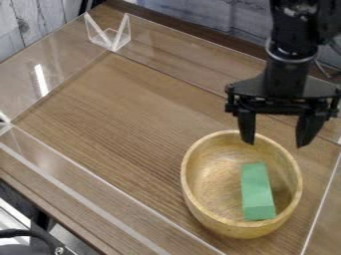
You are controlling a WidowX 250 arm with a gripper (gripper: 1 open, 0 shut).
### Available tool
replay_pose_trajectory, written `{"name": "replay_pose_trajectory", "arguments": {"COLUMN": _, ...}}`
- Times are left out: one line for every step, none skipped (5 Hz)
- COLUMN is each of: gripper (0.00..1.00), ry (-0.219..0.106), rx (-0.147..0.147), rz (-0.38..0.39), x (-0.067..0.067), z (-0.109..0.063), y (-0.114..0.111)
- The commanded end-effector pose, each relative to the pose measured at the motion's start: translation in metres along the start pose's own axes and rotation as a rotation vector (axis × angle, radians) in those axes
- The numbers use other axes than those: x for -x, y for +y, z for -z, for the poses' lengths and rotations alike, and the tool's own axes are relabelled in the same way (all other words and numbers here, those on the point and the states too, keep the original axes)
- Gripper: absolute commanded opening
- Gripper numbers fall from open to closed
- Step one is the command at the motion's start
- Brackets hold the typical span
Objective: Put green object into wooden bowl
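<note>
Round light-tan wooden bowl (pixel 202 188) on the bench (pixel 114 120), near side, right part of view. Thick rim, curved inner wall visible around most of the inside. Contents: one flat rectangular green block (pixel 257 191), lying in the bowl, right of its center, long side running roughly near to far. Nothing of the block sticks out past the rim in this view. Lower left corner: dark cabling and hardware (pixel 24 224), partly cut off by the frame. Black robot arm (pixel 290 60) comes in from upper right, beyond the block. Gripper (pixel 274 129) is over the far edge of the bowl, two dark fingers pointing down, spread well apart, so open, bare space between them. Fingers are apart from the green block; can't tell if either touches the rim. Far end, upper left: small clear angular bracket (pixel 111 35) at the bench's far edge.
</note>
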State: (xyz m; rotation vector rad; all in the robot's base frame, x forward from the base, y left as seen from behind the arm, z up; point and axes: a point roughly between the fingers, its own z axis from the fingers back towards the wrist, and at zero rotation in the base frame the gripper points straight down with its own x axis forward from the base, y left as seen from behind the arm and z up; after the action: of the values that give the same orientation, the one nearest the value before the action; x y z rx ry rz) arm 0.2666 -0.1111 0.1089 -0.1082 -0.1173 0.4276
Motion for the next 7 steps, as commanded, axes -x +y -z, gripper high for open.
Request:
{"name": "replay_pose_trajectory", "arguments": {"gripper": 1.0, "ry": -0.044, "rx": 0.032, "rz": -0.025, "x": 0.004, "z": -0.019, "y": -0.001}}
{"name": "replay_pose_trajectory", "arguments": {"gripper": 1.0, "ry": -0.041, "rx": 0.04, "rz": 0.002, "x": 0.011, "z": -0.016, "y": 0.0}}
{"name": "replay_pose_trajectory", "arguments": {"gripper": 1.0, "ry": -0.046, "rx": 0.054, "rz": 0.025, "x": 0.014, "z": -0.015, "y": 0.001}}
{"name": "replay_pose_trajectory", "arguments": {"gripper": 1.0, "ry": -0.059, "rx": 0.055, "rz": 0.003, "x": 0.017, "z": -0.024, "y": -0.004}}
{"name": "replay_pose_trajectory", "arguments": {"gripper": 1.0, "ry": -0.071, "rx": 0.057, "rz": -0.025, "x": 0.018, "z": -0.033, "y": -0.006}}
{"name": "replay_pose_trajectory", "arguments": {"gripper": 1.0, "ry": -0.067, "rx": 0.074, "rz": 0.039, "x": 0.009, "z": -0.044, "y": 0.002}}
{"name": "replay_pose_trajectory", "arguments": {"gripper": 1.0, "ry": -0.062, "rx": 0.089, "rz": 0.09, "x": 0.003, "z": -0.049, "y": 0.007}}
